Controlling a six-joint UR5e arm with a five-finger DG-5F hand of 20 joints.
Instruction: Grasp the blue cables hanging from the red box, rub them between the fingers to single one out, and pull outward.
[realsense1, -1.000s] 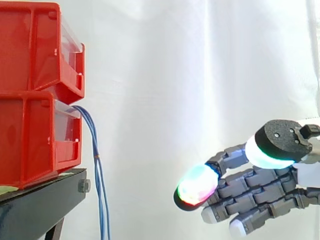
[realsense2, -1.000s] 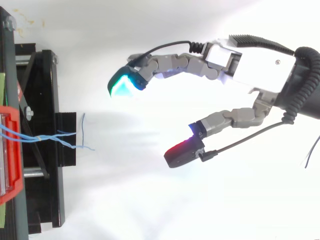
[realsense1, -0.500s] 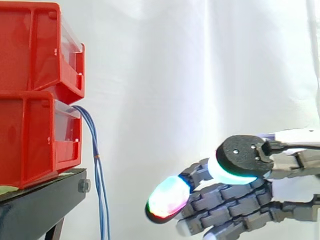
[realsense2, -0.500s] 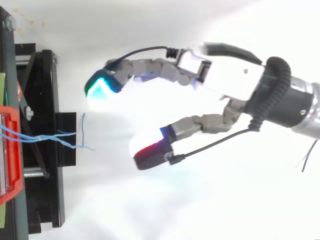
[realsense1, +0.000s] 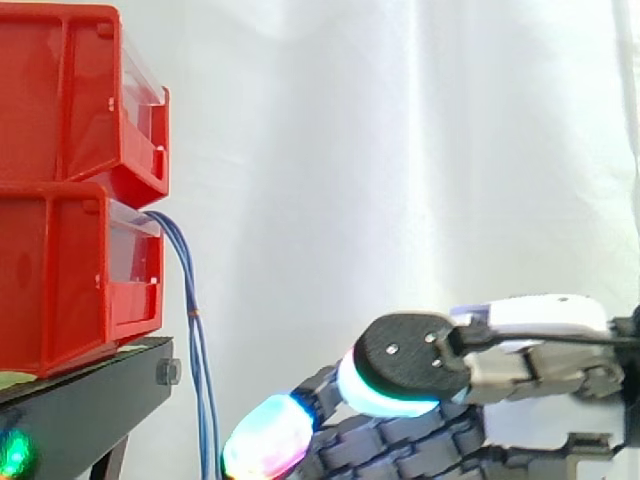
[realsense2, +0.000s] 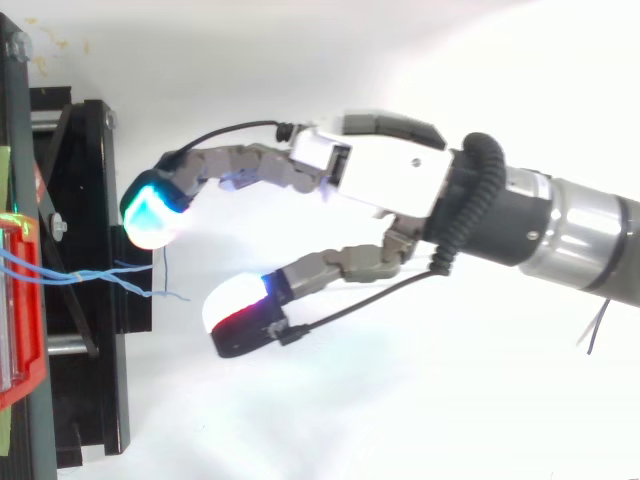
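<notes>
Blue cables (realsense1: 197, 350) droop from the lower red box (realsense1: 70, 280), their loose ends near the hand (realsense2: 390, 185), which is spread wide and holds nothing. I'd bring the pads (realsense2: 150, 212) to either side of the strands before closing gently, so none slips out.
</notes>
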